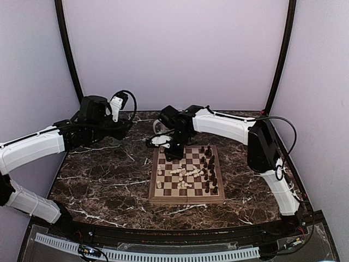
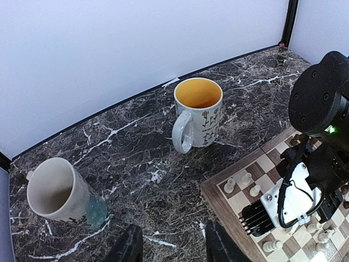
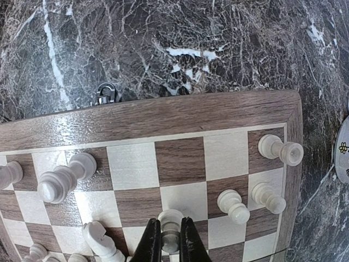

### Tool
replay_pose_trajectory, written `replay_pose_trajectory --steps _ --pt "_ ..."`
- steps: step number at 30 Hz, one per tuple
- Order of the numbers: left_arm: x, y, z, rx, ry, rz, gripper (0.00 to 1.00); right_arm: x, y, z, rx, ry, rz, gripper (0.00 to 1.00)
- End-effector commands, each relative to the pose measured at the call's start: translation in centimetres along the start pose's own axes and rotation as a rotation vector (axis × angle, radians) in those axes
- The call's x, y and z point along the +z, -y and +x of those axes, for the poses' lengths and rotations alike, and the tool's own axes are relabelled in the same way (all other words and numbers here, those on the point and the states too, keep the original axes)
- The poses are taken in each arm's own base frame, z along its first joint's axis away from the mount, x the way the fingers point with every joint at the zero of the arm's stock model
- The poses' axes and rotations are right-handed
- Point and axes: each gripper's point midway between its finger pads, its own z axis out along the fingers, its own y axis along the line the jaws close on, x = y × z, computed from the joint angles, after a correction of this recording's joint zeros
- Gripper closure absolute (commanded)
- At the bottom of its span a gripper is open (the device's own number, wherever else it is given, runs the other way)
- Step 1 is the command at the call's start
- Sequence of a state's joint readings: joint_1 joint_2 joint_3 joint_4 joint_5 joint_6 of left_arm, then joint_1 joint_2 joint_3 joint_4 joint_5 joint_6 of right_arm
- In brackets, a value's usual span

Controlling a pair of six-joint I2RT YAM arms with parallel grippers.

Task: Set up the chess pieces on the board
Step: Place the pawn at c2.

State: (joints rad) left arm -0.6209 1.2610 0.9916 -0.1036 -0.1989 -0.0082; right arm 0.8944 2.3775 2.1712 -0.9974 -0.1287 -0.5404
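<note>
The board (image 1: 154, 191) lies at the table's middle, with dark chess pieces (image 1: 210, 169) lined along its right side and white chess pieces (image 1: 185, 174) jumbled in the centre. My right gripper (image 3: 170, 243) is shut on a white piece (image 3: 173, 217) over the board's left far corner region (image 1: 175, 150). Other white pieces (image 3: 233, 204) (image 3: 281, 148) stand on squares close by, and a white knight (image 3: 98, 237) lies to the left. My left gripper (image 2: 173, 248) hangs open over bare marble to the left of the board (image 2: 218, 188), holding nothing.
A white mug with an orange inside (image 2: 198, 112) stands upright behind the board. A cream mug (image 2: 54, 191) lies tipped at the left. A metal latch (image 3: 106, 94) sticks out from the board's edge. The right arm (image 1: 223, 125) reaches across the back of the table.
</note>
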Motion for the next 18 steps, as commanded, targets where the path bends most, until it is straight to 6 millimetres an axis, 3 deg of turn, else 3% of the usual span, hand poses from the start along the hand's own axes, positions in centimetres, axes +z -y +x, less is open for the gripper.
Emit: replay_pose_trajectory --steps 1,18 --pt "-0.4 0.0 -0.2 -0.003 0.016 0.006 0.59 0.7 0.2 -0.5 -0.001 0.001 0.019 0.95" --pt "0.3 0.9 0.3 0.003 -0.014 0.051 0.59 2.1 1.0 -0.8 0.006 0.0 0.041 0.92"
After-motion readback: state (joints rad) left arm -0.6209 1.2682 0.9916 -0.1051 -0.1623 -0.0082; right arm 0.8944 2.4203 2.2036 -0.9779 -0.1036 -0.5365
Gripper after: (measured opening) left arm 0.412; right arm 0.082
